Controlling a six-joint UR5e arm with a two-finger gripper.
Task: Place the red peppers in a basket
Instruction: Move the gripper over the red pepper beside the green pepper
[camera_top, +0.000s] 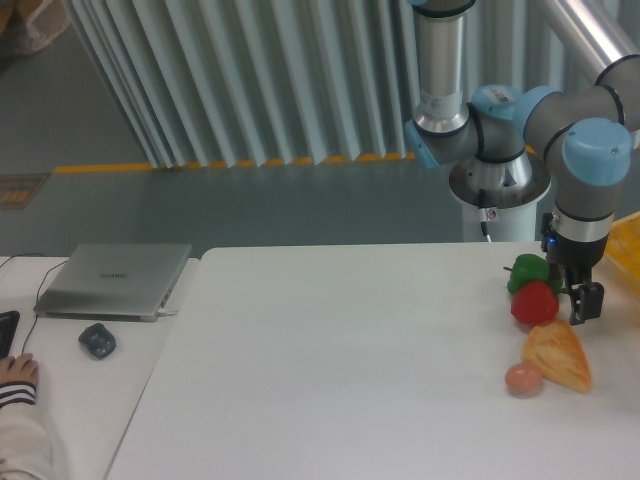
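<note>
The red pepper (534, 303) sits on the white table (340, 350) at the far right, touching the green pepper (530, 271) behind it. My gripper (575, 297) hangs just to the right of the red pepper, low over the table, fingers pointing down. It looks open, with one finger (589, 301) clear of the pepper and the other close to the pepper's right side. Nothing is held. A corner of the yellow basket (630, 243) shows at the right edge of the frame.
An orange-yellow wedge of bread (558, 357) and a small brownish-pink ball (523, 378) lie just in front of the red pepper. A closed laptop (115, 279), a dark mouse (97, 340) and a person's hand (17, 372) are at the far left.
</note>
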